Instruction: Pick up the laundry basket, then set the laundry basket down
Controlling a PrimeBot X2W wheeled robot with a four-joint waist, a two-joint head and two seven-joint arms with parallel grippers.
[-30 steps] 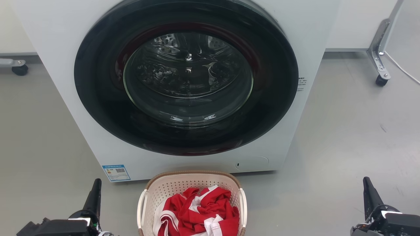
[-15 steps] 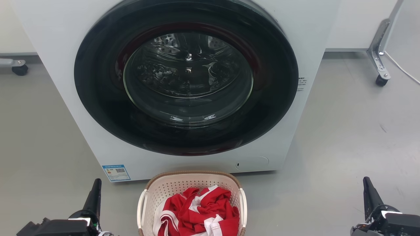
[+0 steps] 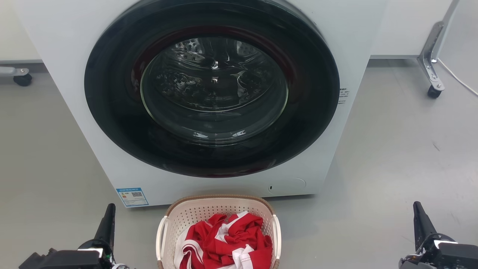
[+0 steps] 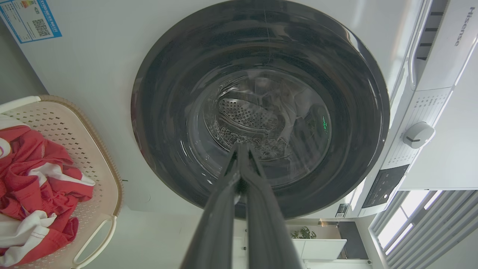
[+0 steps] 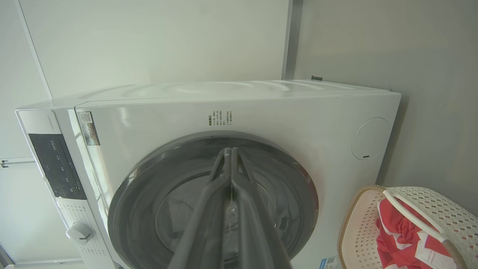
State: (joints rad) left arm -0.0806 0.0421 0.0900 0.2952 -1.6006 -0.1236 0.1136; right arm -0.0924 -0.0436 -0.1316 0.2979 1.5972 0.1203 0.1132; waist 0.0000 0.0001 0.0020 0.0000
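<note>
The laundry basket (image 3: 194,213) is cream-white and perforated, with a brown woven-look rim and white side loop handles. It stands on the floor at the bottom middle of the head view, right in front of the washer, holding red and white clothes (image 3: 224,243). My left gripper (image 3: 109,216) is shut and empty, on the basket's left and apart from it. On the far right my right gripper (image 3: 419,216) is shut and empty too. The basket (image 4: 86,157) appears at the left edge of the left wrist view, whose own gripper (image 4: 241,147) has its fingers pressed together. The basket (image 5: 358,231) and the closed gripper (image 5: 228,151) also appear in the right wrist view.
A white front-loading washer (image 3: 67,74) with a closed dark round door (image 3: 213,89) stands just behind the basket. A metal frame leg on a caster (image 3: 433,89) is at the back right, another caster (image 3: 22,79) at the back left. Grey floor (image 3: 392,157) lies on both sides.
</note>
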